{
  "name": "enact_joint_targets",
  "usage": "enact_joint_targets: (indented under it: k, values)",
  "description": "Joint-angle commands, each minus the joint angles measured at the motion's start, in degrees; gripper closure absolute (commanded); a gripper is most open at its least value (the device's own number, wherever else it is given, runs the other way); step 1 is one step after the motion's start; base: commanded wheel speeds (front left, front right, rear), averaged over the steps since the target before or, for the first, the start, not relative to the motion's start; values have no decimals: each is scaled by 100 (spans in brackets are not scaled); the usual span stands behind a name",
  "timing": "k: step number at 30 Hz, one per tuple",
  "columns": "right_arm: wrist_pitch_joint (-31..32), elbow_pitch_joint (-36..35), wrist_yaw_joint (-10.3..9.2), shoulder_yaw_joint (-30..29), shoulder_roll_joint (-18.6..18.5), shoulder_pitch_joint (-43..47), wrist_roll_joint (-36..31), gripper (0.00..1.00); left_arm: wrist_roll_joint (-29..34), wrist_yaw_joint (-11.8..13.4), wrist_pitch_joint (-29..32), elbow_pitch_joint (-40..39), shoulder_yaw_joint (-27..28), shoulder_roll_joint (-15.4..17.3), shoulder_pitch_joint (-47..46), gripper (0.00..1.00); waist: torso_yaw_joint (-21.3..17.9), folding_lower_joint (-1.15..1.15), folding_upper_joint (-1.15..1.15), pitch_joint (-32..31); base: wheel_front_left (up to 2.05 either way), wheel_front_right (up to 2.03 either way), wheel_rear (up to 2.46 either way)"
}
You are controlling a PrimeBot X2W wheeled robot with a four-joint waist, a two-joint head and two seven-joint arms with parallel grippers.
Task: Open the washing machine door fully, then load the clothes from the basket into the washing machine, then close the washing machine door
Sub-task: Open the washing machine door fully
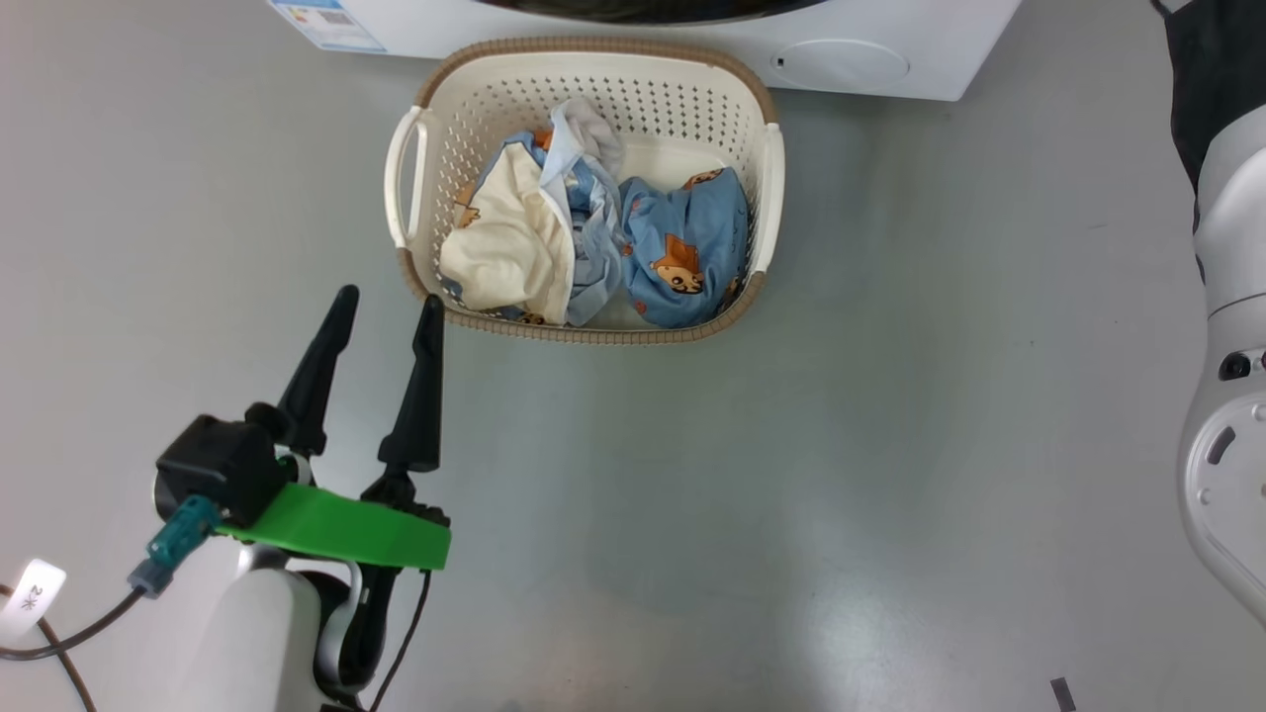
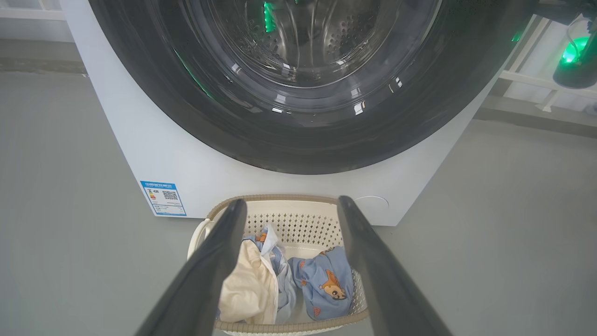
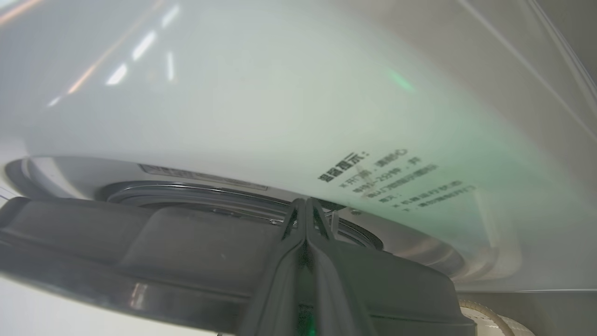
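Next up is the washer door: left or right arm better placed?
Right. The right gripper, shut, points its tips at the edge of the round glossy black-rimmed door, by the white machine front. The left gripper, open, hangs low beside the cream perforated basket.

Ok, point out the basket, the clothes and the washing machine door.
basket (image 1: 770, 193), head view, on one of its white side handles.
clothes (image 1: 682, 247), head view, on the blue printed garment.
washing machine door (image 2: 298, 149), left wrist view, on the lower part of its glossy black rim.

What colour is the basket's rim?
Brown, with a woven look; the basket's rim shows best in the head view.
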Motion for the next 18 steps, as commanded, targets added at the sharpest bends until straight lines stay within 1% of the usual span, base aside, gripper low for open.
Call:
enact_joint_targets:
  k: [1, 10, 18]
  values:
    - [-24, -117, 10, 42, 173, -232, -58, 100, -32, -9, -52, -134, 169, 132, -54, 0, 25, 0, 0, 14, 0, 0, 0]
    - [-4, 140, 10, -79, 173, -434, -279, 100, -123, -9, -52, -139, 151, 132, -36, 0, 115, 0, 0, 79, 0, 0, 0]
    - [485, 215, 10, 60, 173, -454, -113, 100, -135, -9, -52, -182, 145, 132, -98, 0, 99, 0, 0, 101, 0, 0, 0]
